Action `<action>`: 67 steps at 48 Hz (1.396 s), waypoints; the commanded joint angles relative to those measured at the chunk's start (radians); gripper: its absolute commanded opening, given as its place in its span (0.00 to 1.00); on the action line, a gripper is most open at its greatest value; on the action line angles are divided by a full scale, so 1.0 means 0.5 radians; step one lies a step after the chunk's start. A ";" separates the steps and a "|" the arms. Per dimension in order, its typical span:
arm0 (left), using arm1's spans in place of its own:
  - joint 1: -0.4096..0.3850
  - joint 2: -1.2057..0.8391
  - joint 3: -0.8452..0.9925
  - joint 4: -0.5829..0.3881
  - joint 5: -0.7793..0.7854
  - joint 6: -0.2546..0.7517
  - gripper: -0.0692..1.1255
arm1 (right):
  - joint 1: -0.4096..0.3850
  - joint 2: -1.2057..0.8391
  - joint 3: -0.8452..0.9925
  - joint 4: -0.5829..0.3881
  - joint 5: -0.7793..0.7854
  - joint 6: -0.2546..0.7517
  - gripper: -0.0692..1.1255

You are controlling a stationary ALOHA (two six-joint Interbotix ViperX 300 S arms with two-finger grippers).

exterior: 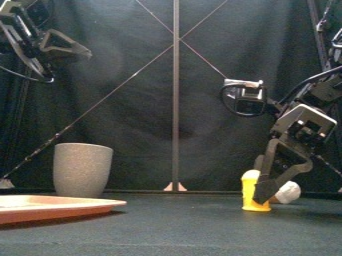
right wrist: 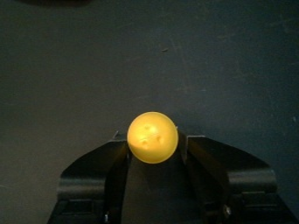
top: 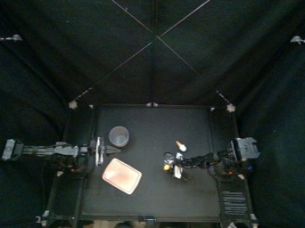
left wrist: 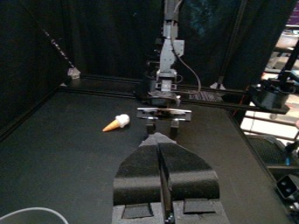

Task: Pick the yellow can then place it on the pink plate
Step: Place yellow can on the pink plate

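Observation:
The yellow can stands on the table at the right, its round top showing between my right gripper's jaws. My right gripper comes down over it and is still open around the can, a jaw on each side. In the top view the gripper sits right of the pink plate. The plate lies flat at the front left. My left gripper is shut on nothing and rests at the table's left side.
A tall grey speckled cup stands behind the plate. An orange and white cone toy lies just behind my right gripper.

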 commanded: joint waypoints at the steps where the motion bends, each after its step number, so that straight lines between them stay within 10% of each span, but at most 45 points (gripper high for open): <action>1: -0.003 0.009 -0.028 -0.003 -0.018 0.000 0.04 | -0.009 -0.025 -0.037 0.000 -0.009 0.003 0.73; 24: -0.003 0.006 -0.003 -0.006 -0.018 -0.003 0.04 | -0.003 0.000 -0.083 0.012 -0.003 0.009 0.71; 46: 0.003 0.006 -0.006 -0.006 -0.015 0.000 0.04 | 0.046 -0.028 -0.252 -0.052 0.153 0.006 0.48; 67: 0.092 0.009 -0.040 0.003 -0.018 0.006 0.04 | 0.153 0.196 -0.966 -0.230 0.396 0.009 0.48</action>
